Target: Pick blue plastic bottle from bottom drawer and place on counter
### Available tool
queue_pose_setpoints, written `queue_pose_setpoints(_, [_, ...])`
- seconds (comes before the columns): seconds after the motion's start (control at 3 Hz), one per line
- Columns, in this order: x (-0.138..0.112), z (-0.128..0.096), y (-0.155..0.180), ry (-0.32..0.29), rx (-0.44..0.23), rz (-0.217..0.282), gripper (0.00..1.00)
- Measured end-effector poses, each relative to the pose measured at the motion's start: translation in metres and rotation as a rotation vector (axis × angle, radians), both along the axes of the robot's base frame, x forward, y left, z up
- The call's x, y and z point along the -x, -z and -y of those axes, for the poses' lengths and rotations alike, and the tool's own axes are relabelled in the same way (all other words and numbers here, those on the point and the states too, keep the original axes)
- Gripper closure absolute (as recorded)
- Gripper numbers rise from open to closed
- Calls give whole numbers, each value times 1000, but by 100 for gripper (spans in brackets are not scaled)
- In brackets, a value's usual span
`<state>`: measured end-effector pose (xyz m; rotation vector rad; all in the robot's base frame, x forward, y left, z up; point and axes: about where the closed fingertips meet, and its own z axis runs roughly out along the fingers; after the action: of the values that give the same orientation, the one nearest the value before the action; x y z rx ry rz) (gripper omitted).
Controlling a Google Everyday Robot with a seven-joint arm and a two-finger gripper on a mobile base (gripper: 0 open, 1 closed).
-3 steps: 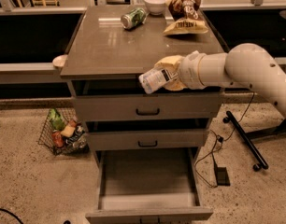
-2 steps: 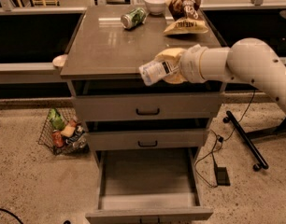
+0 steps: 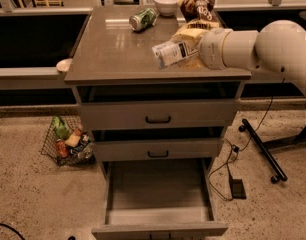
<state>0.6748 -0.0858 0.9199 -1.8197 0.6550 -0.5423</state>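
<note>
The blue plastic bottle [image 3: 169, 53] lies on its side in my gripper [image 3: 189, 52], held above the right part of the counter [image 3: 113, 54]. Its pale label with dark print faces the camera. The gripper is shut on the bottle's right end, and the white arm [image 3: 253, 46] reaches in from the right. The bottom drawer [image 3: 158, 191] is pulled open below, and its grey floor shows nothing on it.
A green can [image 3: 143, 20] lies on the counter's far side. A white bowl [image 3: 166, 3] and a brown-yellow chip bag [image 3: 197, 9] are at the back right. A wire basket [image 3: 68, 140] of items stands on the floor left of the cabinet. Cables and a black stand leg [image 3: 260, 146] lie to the right.
My gripper has raised the bottle from in front of the cabinet's top edge to above the counter's right side.
</note>
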Motion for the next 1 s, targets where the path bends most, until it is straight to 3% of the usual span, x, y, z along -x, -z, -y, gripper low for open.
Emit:
queue_pose_setpoints(0.33, [-4, 5, -2, 42, -104, -71, 100])
queue_pose_setpoints(1.0, [-27, 24, -4, 146, -395, -331, 100])
